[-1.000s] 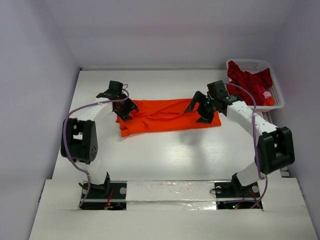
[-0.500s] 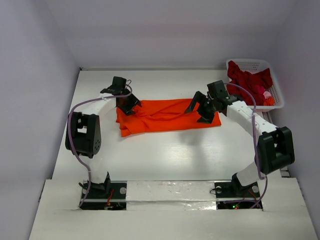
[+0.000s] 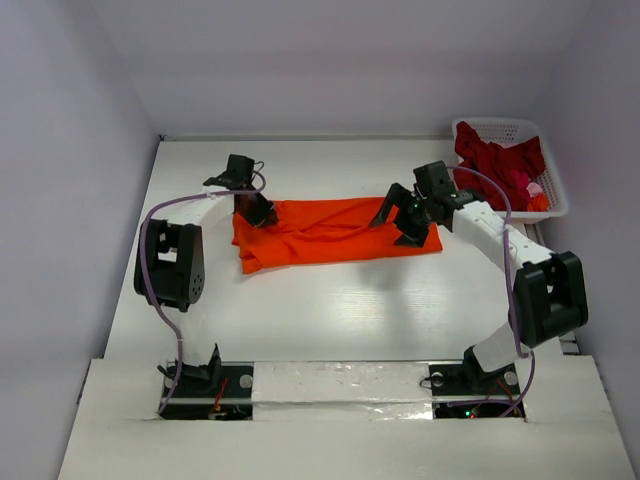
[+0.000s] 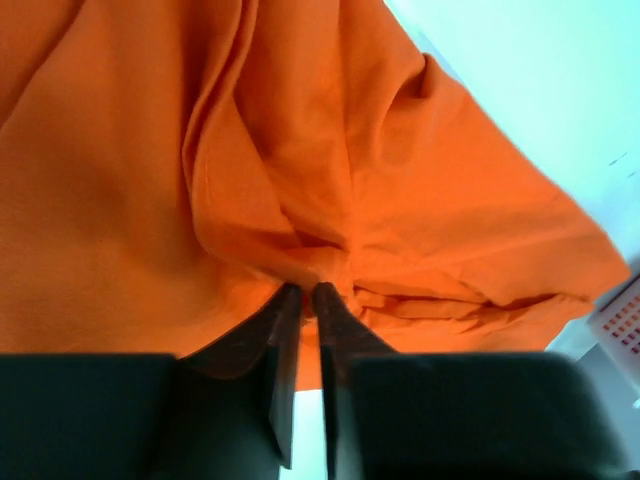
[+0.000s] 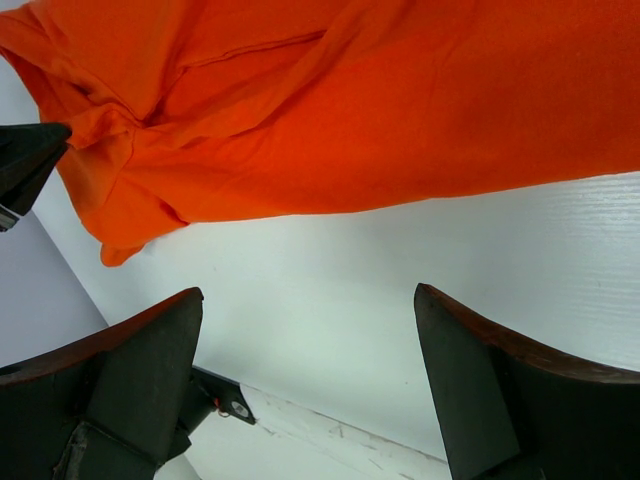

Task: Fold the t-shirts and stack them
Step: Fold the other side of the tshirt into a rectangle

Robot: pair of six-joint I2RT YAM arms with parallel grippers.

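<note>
Closely, left claw (image 4: pixel 307 291) pinching orange t-shirt (image 4: pixel 420 190) edge

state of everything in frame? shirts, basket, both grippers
orange t-shirt: folded into a long band on the table, wrinkled.
dark red t-shirts: crumpled, unfolded, heaped in the basket.
basket: upright, far right corner, filled.
left gripper: shut on the orange t-shirt's left end.
right gripper: open, empty, by the shirt's right end.
</note>
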